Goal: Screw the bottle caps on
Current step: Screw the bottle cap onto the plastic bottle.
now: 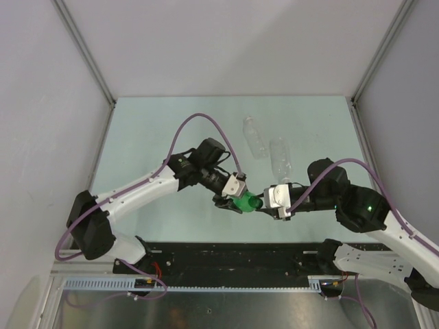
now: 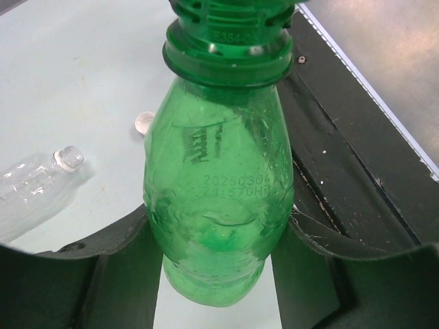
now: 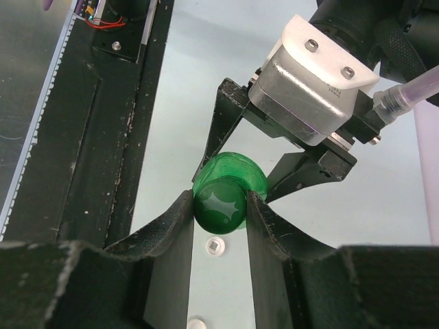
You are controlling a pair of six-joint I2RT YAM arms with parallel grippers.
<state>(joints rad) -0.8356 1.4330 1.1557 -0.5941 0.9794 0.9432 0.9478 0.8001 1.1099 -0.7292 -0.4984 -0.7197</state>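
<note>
- Two risks. First: left gripper [image 2: 219, 271] clamps green bottle [image 2: 219, 199] between its fingers; any slip lets it spin with the cap.
- Second: right gripper [image 3: 218, 199] pinches green cap [image 3: 221, 211]; tilted against the neck, it could cross-thread.

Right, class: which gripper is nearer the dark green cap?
Right. The right gripper is closed around the dark green cap; the left gripper grips the green bottle below its neck.

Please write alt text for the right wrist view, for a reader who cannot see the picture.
The right gripper is shut on the dark green cap at the neck of the green bottle, which the left gripper holds from the far side. Two white caps lie on the pale table nearby.
</note>
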